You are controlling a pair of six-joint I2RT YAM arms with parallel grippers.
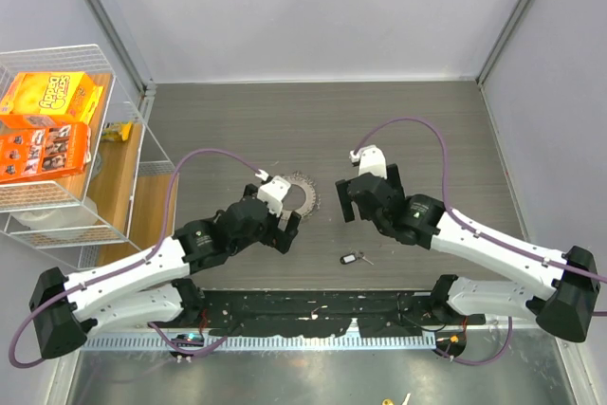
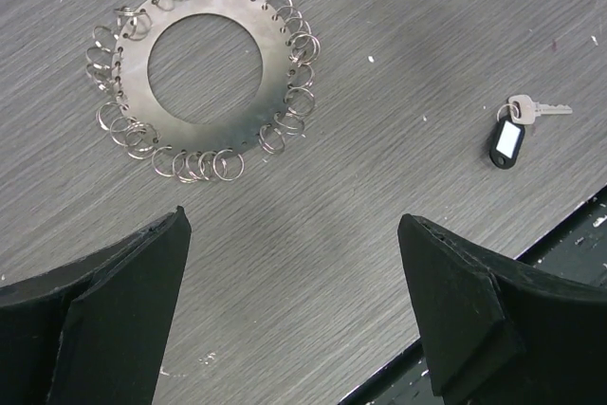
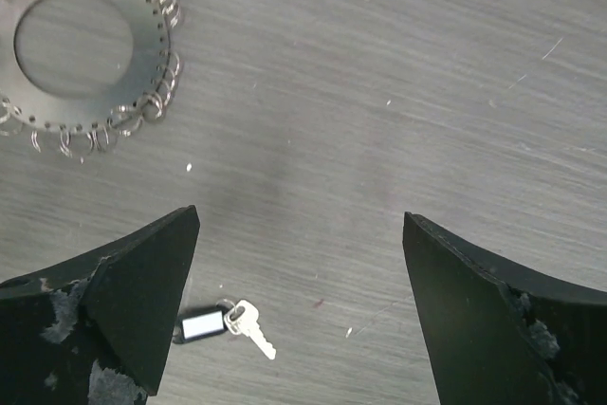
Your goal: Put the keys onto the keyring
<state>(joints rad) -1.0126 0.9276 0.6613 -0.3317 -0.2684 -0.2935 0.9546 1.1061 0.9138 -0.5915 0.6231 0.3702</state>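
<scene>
The keyring (image 1: 302, 194) is a flat metal ring disc with many small wire loops around its rim. It lies flat on the grey table, and shows in the left wrist view (image 2: 275, 73) and the right wrist view (image 3: 150, 54). One small silver key with a black tag (image 1: 355, 258) lies loose nearer the front, apart from the ring; it shows in the left wrist view (image 2: 515, 130) and the right wrist view (image 3: 228, 320). My left gripper (image 1: 290, 230) (image 2: 294, 220) is open and empty just in front of the ring. My right gripper (image 1: 345, 198) (image 3: 301, 217) is open and empty, right of the ring and above the key.
A white wire basket (image 1: 106, 56) holding orange boxes stands at the far left, with a wooden board (image 1: 114, 182) beside it. A black rail (image 1: 313, 310) runs along the table's near edge. Grey walls close the back and sides.
</scene>
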